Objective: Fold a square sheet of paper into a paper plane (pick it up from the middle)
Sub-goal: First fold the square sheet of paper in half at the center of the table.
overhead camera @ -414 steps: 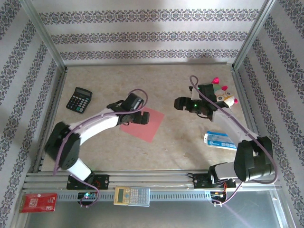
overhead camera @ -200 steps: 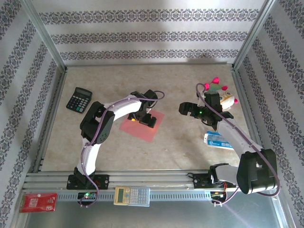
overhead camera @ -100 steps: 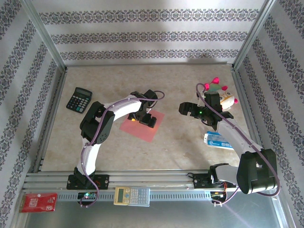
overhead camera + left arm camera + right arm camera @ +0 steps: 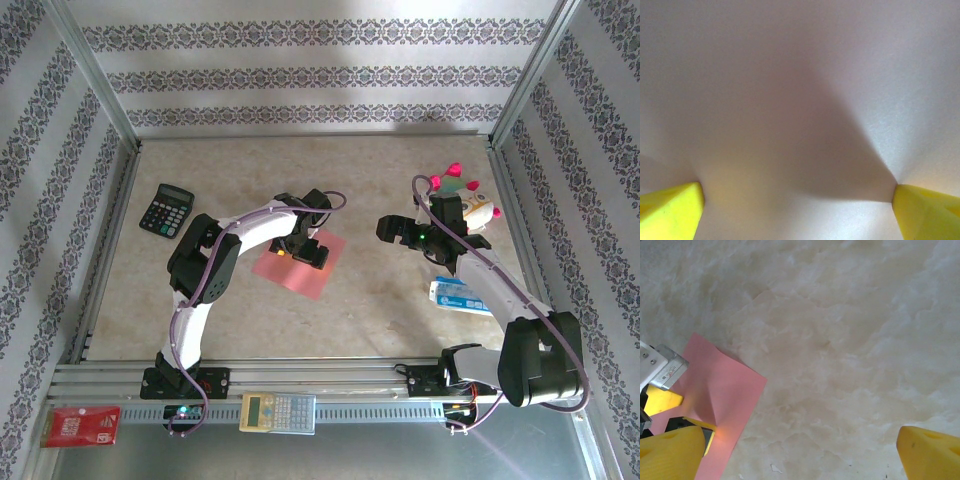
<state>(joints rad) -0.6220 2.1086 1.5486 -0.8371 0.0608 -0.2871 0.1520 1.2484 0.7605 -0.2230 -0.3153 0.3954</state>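
On the table (image 4: 390,320), left of centre: the square sheet of paper (image 4: 296,270) lies as one salmon-pink sheet, corners toward the near and far edges, no plane shape formed.
Left gripper (image 4: 309,250): set down on the middle of the sheet, arm arching in from the left.
Left gripper, jaw state: released, jaws spread wide; in the wrist view both yellow fingertips (image 4: 671,212) sit at the lower corners against the pink paper.
Sheet between the fingers: a shaded ridge shows between the two tips; whether the paper is lifted off the table cannot be told.
Right gripper (image 4: 386,228): over bare table, right of the sheet and apart from it, pointing toward it.
Right gripper, jaw state: released, jaws wide, nothing between them.
Plush toy (image 4: 470,203): just behind the right wrist, near the right wall.
Black calculator (image 4: 166,210): far left, well apart from the sheet.
Blue-and-white box (image 4: 458,295): right side, beside the right arm.
Front rail (image 4: 360,410): a grey calculator (image 4: 278,411) lies on it; a red card (image 4: 82,425) lies at its left end.
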